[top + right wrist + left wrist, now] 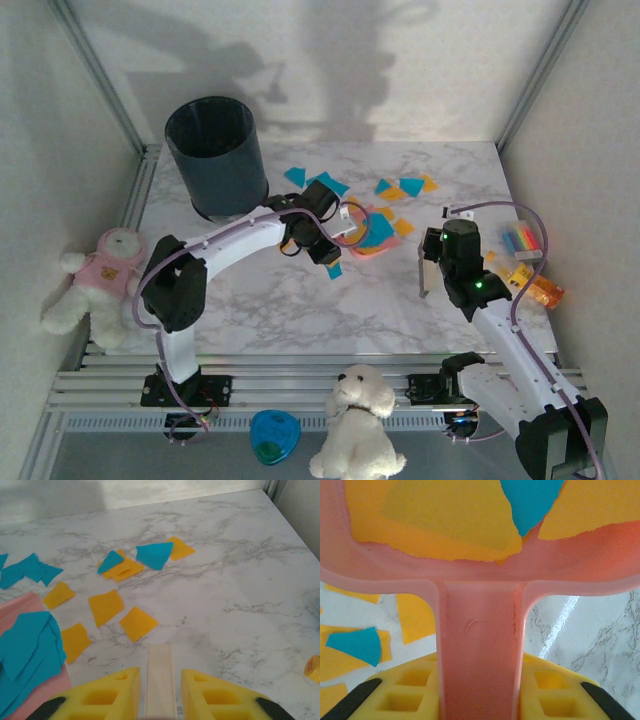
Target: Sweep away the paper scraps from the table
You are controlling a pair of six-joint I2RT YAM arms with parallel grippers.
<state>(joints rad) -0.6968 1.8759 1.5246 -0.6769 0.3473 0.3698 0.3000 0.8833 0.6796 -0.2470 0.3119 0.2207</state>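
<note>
Right claw (160, 695) clamped on pale flat strip (160, 672); loose paper scraps (105, 607) lie ahead-left, toward pink dustpan (480, 630), handle gripped by left claw (480, 697).

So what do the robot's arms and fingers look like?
The left arm and right arm are white with chunky black joints, and a thin purple cable loops along each. The right arm's black wrist shows small green lights. The fingers are yellow blocks with square hollows and black tips.
</note>
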